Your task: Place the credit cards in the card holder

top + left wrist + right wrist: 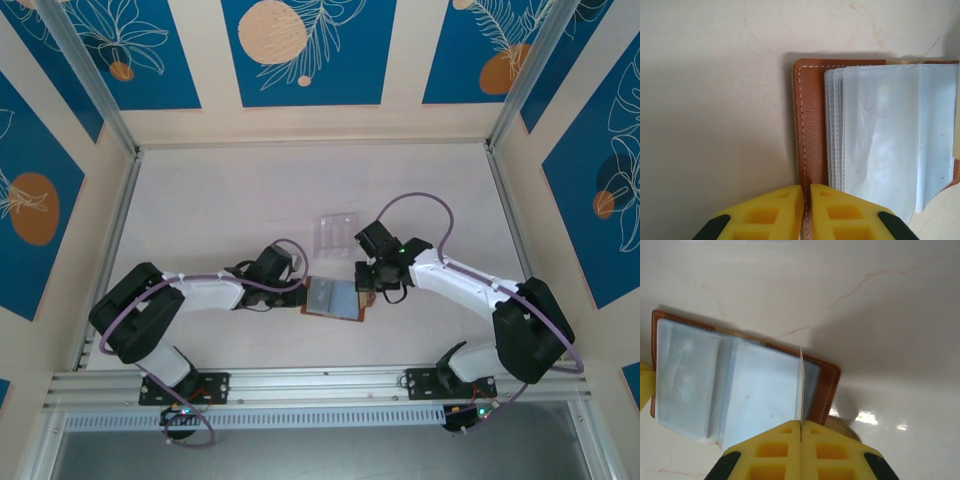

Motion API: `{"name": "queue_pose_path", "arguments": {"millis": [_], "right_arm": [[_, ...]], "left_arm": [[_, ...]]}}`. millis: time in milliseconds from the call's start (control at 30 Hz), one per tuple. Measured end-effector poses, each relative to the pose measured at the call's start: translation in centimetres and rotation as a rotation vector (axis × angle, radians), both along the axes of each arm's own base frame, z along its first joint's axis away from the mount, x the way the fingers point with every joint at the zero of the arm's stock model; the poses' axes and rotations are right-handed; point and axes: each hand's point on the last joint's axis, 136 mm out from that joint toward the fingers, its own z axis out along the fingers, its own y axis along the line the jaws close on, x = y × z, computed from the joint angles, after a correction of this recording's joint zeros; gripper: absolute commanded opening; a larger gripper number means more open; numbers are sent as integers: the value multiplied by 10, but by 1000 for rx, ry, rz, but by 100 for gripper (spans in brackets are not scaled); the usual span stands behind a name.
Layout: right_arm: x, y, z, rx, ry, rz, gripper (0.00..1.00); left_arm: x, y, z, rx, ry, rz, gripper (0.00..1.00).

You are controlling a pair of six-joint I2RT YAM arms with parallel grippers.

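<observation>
The card holder (333, 298) lies open on the table, brown leather outside with clear grey-blue pockets inside. My left gripper (807, 200) is shut on the leather left edge of the card holder (812, 125). My right gripper (800, 426) is shut on a thin pale credit card (801, 385) seen edge-on. The card stands upright over the right half of the card holder (755, 390), with its far end above the pockets near the leather edge. From above, the right gripper (368, 285) sits at the holder's right side and the left gripper (300, 290) at its left.
A clear plastic box (337, 234) lies just behind the card holder, near the right gripper. The holder's brown closing tab (845, 427) pokes out under the right fingers. Metal frame rails (110, 230) border the pale table.
</observation>
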Motion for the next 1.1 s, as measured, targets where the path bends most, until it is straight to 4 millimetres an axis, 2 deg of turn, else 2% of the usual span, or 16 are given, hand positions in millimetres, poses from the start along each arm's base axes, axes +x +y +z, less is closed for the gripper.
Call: {"name": "queue_pose_path", "arguments": {"millis": [167, 333, 400, 500, 600, 667, 767, 833, 900, 967, 1033, 1100], "right_arm": [[-2, 33, -3, -100, 31, 63, 0], [7, 65, -7, -236, 21, 81, 0], [9, 75, -14, -278, 23, 89, 6], [8, 85, -24, -296, 42, 94, 24], [7, 88, -27, -281, 55, 96, 36], [4, 92, -27, -231, 60, 103, 39], [-3, 89, -18, -131, 72, 101, 40], [-1, 82, -7, -59, 74, 80, 40], [6, 73, 3, -5, 63, 51, 38], [12, 61, 7, 38, 58, 20, 31], [15, 48, 3, 62, 69, -7, 25], [15, 37, -5, 73, 90, -24, 24]], "left_arm": [[0, 0, 0, 0, 0, 0, 13], [0, 0, 0, -1, -1, 1, 13], [0, 0, 0, -3, -3, 1, 13], [-1, 1, 0, -9, -6, 7, 13], [0, 1, 1, -11, -6, 19, 13], [-1, 2, 1, -9, -12, 20, 13], [0, 5, 2, 2, -21, 29, 13], [-4, 13, 4, 27, -17, 39, 14], [-11, 21, 7, 58, -8, 40, 15], [-15, 26, 16, 82, -16, 29, 15], [-17, 19, 31, 85, -30, 0, 15], [-14, 7, 48, 64, -55, -23, 16]]}}
